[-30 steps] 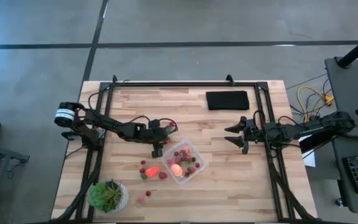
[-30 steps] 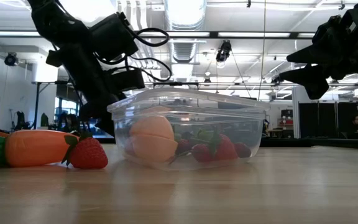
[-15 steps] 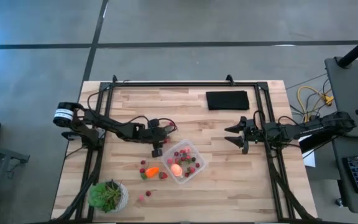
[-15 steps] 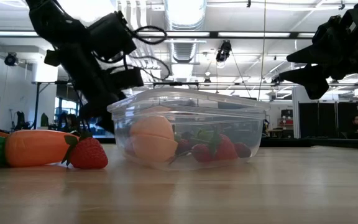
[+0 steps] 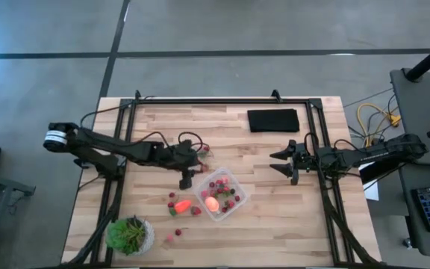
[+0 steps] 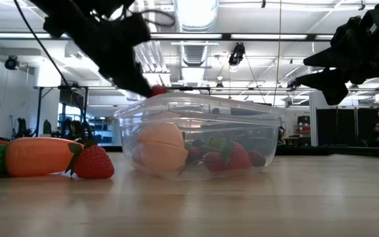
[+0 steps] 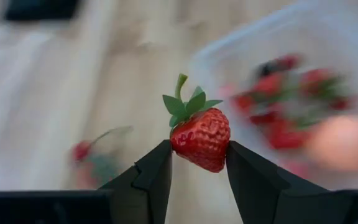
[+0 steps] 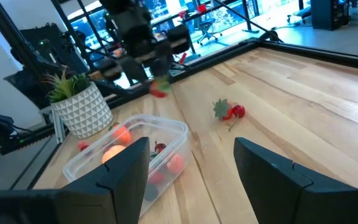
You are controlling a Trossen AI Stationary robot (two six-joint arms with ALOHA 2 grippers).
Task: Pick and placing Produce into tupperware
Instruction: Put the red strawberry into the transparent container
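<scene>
On your left, the potted plant [image 5: 130, 235] sits at the table's [image 5: 275, 224] near corner. Your left hand [image 7: 197, 163] pinches a strawberry [image 7: 200, 135] above the table beside the tupperware. A carrot [image 5: 181, 205] and loose strawberries [image 5: 173, 198] lie beside the container; the round fruit [image 5: 211, 203] rests inside. Your right hand [image 5: 281, 161] hovers well apart to the right, fingers spread wide.

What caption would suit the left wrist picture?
Left gripper pinches a strawberry above the table, the tupperware blurred behind.
</scene>
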